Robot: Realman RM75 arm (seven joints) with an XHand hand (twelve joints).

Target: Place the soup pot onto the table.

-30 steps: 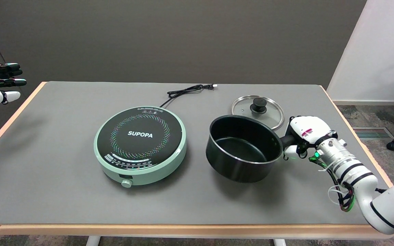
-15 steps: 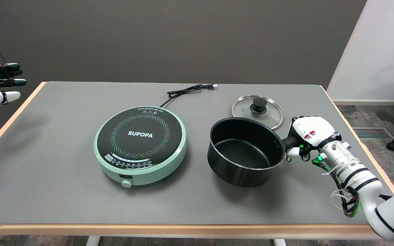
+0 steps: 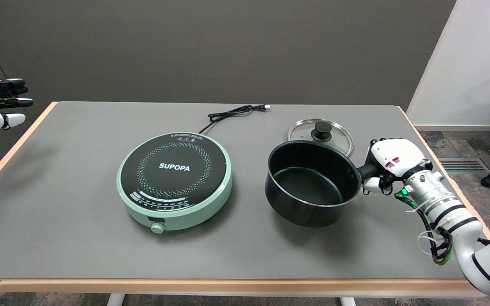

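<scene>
Black and non-stick, the empty round soup pot (image 3: 313,185) is held a little above the grey desk (image 3: 79,221) just left of the right hand (image 3: 391,163), which is clamping its stubby handle to steady it beside the mint-green induction cooker (image 3: 174,180).

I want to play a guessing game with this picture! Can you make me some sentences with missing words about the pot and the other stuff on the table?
1. The right hand holds the soup pot by its ____.
2. The word printed on the green cooker is ____.
3. The glass lid lies on the table, just ____ the pot.
4. Inside, the pot is ____.

Missing words: handle; SUPOPA; behind; empty
</scene>
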